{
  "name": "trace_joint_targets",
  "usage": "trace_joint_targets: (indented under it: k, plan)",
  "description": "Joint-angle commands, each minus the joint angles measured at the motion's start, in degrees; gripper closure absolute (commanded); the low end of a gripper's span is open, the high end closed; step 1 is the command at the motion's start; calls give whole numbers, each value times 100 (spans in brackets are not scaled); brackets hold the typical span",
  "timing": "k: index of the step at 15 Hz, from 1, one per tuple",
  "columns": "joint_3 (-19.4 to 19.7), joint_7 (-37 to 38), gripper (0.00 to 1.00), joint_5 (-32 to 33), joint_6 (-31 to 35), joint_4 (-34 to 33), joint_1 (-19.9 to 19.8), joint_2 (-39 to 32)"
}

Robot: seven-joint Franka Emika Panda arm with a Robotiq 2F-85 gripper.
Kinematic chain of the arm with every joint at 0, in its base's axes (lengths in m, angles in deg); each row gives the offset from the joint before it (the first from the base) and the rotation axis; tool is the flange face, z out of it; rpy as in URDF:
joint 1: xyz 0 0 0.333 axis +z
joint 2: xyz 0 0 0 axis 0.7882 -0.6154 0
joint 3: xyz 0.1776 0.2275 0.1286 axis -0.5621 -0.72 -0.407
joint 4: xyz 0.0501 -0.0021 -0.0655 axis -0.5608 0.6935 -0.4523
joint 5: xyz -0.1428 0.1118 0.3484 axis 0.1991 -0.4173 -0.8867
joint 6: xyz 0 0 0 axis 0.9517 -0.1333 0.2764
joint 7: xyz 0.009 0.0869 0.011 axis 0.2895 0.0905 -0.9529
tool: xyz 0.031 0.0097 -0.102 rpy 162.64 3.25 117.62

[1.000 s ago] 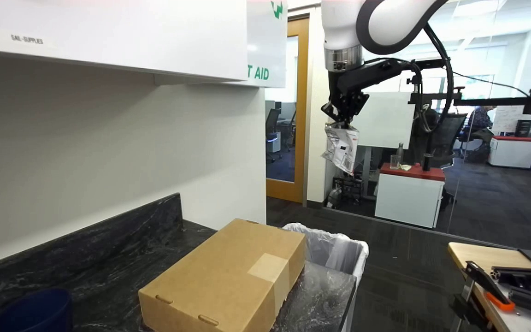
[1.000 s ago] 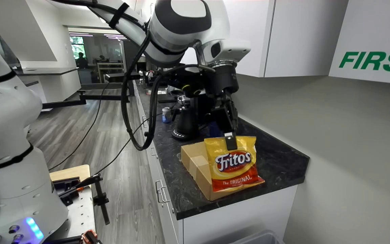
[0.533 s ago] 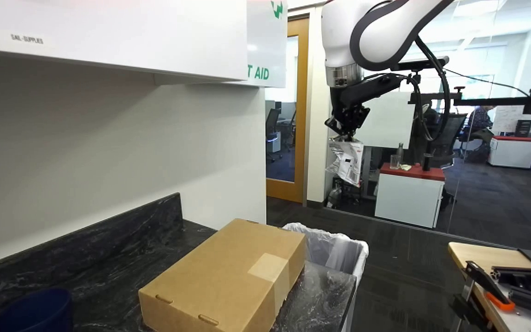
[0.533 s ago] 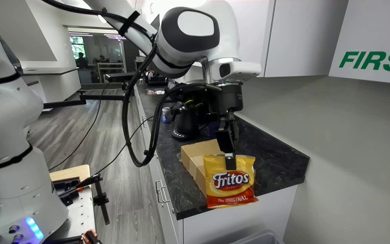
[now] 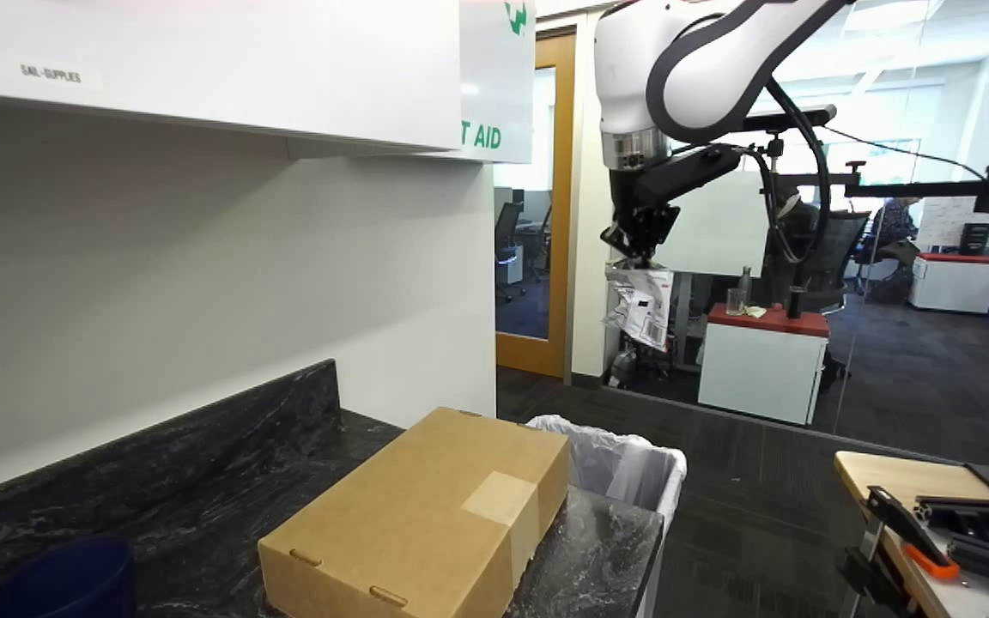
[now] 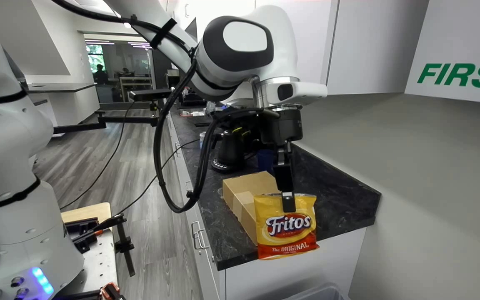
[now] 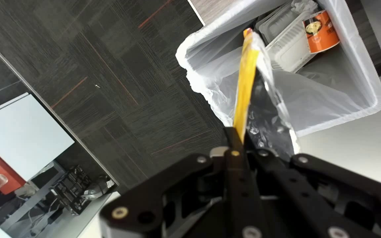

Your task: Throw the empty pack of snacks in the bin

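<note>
The empty pack of snacks (image 6: 286, 227), a yellow foil bag with red-orange print, hangs by its top edge from my gripper (image 6: 288, 202). The fingers are shut on it. Its silvery back with small print faces the camera in an exterior view, where the pack (image 5: 642, 309) is high over the floor. Looking down in the wrist view, I see the pack (image 7: 246, 79) nearly edge-on between the fingertips. Beyond and below it opens the grey bin (image 7: 329, 99) with its translucent liner; the pack's far end overlaps that opening in the picture. Only a rim corner of the bin (image 6: 323, 291) shows in an exterior view.
A brown cardboard box (image 5: 417, 506) lies on the dark counter (image 5: 602, 549), close to the bin. White cabinets (image 5: 203, 77) hang above the counter. Inside the bin are an orange can (image 7: 321, 31) and plastic trays (image 7: 288, 46). A black kettle (image 6: 230, 150) stands farther along the counter.
Arm and pack have come down together, mostly in the first half second; since then they have shifted only slightly. The grip on the pack is unchanged.
</note>
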Motion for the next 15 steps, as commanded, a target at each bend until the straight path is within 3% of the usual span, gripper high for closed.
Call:
trace_joint_targets:
  k: [1, 15]
  plan:
    - [26, -683, 100, -87, 60, -110, -83, -60]
    - [93, -2004, 100, -389, 66, -194, -94, -112]
